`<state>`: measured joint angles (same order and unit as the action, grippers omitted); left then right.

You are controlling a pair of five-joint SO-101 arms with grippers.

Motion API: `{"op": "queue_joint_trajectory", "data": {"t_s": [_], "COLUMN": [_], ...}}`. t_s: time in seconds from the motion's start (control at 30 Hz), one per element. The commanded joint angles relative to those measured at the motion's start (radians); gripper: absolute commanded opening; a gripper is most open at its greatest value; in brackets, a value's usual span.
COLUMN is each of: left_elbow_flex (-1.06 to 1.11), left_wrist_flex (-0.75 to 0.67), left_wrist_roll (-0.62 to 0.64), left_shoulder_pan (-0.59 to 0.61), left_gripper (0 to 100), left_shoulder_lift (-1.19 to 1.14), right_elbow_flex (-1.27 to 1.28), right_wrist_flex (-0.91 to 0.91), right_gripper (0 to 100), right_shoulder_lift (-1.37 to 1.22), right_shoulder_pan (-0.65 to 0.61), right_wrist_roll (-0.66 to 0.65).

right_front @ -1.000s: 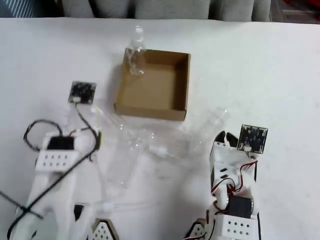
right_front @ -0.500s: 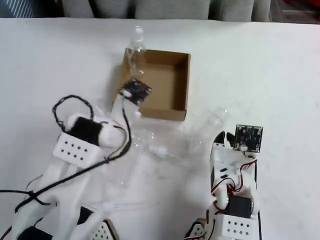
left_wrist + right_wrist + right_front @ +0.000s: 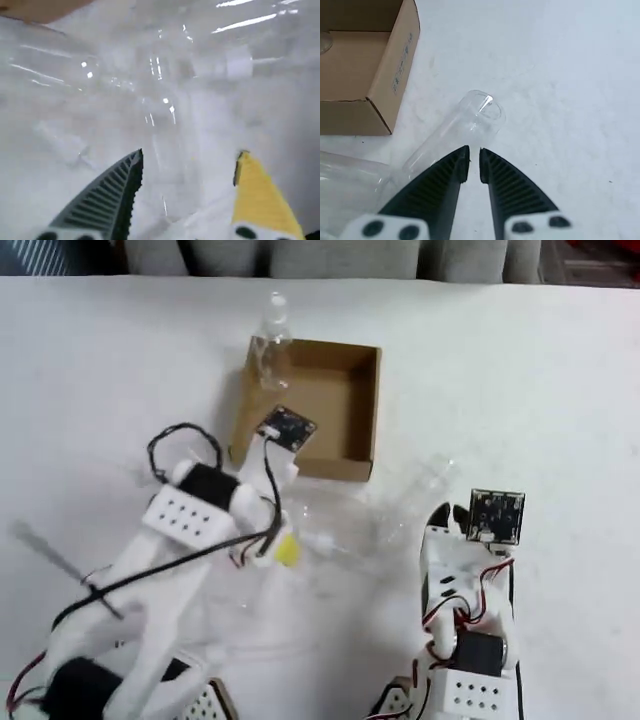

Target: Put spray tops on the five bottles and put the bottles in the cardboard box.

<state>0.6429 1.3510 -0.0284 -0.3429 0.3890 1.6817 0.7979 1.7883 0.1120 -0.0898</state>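
The left claw [image 3: 190, 154] is open, its grey and yellow fingers astride a clear bottle [image 3: 172, 125]. This bottle lies among the loose bottles [image 3: 340, 525] in the middle of the tabletop [image 3: 560, 370], just on the near side of the cardboard box [image 3: 335, 465]. One bottle with a spray top [image 3: 272, 340] stands in the box's far left corner, so I judge the step in hand to be picking the next bottle from the pile. To do it well, the claw should come down until both fingers flank the bottle's body squarely, then close gently. The clear plastic looks thin and slippery, so it may squirt out or nudge the neighbours crowded against it. Lift straight up, clear of the box wall close by. The right claw [image 3: 474, 155] rests toward the tabletop's near right corner, closed to a sliver on nothing, with its tips just short of another lying bottle [image 3: 470, 117]. It looks to be simply waiting beside that bottle while the left claw works
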Motion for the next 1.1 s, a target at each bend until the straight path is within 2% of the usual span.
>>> {"op": "queue_joint_trajectory", "data": {"t_s": [0.0, 0.23, 0.47, 1.07], "left_elbow_flex": [-0.018, -0.081, -0.078, -0.086], "left_wrist_flex": [-0.103, -0.157, -0.241, -0.313], "left_wrist_roll": [0.012, 0.014, 0.014, 0.055], "left_shoulder_pan": [0.015, 0.079, 0.077, 0.073], "left_gripper": [29, 29, 29, 29], "left_shoulder_lift": [-0.127, -0.280, -0.351, -0.464], "right_elbow_flex": [0.008, 0.008, 0.008, 0.008], "right_wrist_flex": [0.002, -0.001, 0.002, 0.002], "right_gripper": [1.5, 1.5, 1.5, 1.5], "right_shoulder_lift": [0.012, 0.012, 0.012, 0.012], "right_shoulder_pan": [0.008, 0.007, -0.013, -0.013], "right_wrist_roll": [-0.009, -0.011, -0.011, -0.011]}}
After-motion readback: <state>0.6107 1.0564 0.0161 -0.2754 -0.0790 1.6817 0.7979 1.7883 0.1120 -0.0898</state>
